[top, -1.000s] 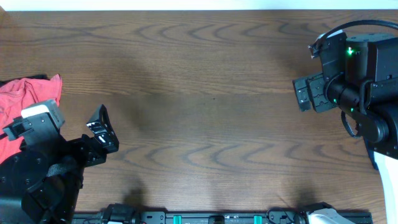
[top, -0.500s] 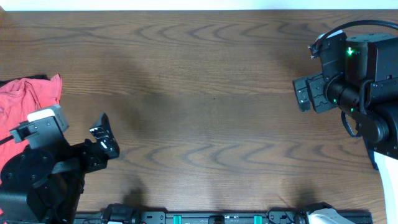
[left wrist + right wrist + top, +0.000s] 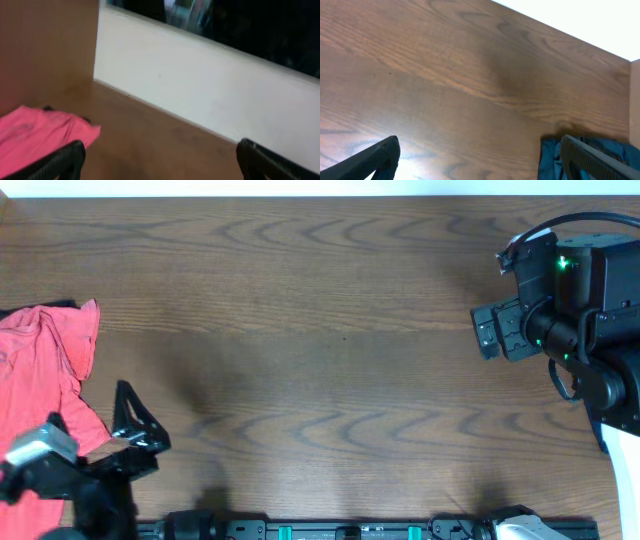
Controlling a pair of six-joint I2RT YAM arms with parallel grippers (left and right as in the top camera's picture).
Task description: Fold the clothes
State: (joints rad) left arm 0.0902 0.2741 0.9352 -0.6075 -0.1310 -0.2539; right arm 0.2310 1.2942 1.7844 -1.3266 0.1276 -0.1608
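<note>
The only clothes in view on the left are a crumpled pink-red garment (image 3: 45,365) at the table's left edge, also in the left wrist view (image 3: 35,132). A thin strip of black cloth (image 3: 62,305) shows at its far edge. My left gripper (image 3: 138,420) is open and empty, just right of the garment near the front edge. In its own view the left gripper (image 3: 160,160) holds nothing. My right gripper (image 3: 484,332) hangs open at the far right, apart from any cloth. In the right wrist view the right gripper (image 3: 480,155) is empty over bare wood.
A blue-teal cloth (image 3: 551,157) lies beside my right finger (image 3: 590,160) in the right wrist view. The wooden table (image 3: 320,330) stretches between the two arms. A white wall (image 3: 200,80) runs along the table's far edge.
My left arm has drawn back toward the front-left corner, uncovering more of the pink-red garment. Its gripper stayed open. The right arm has not moved.
</note>
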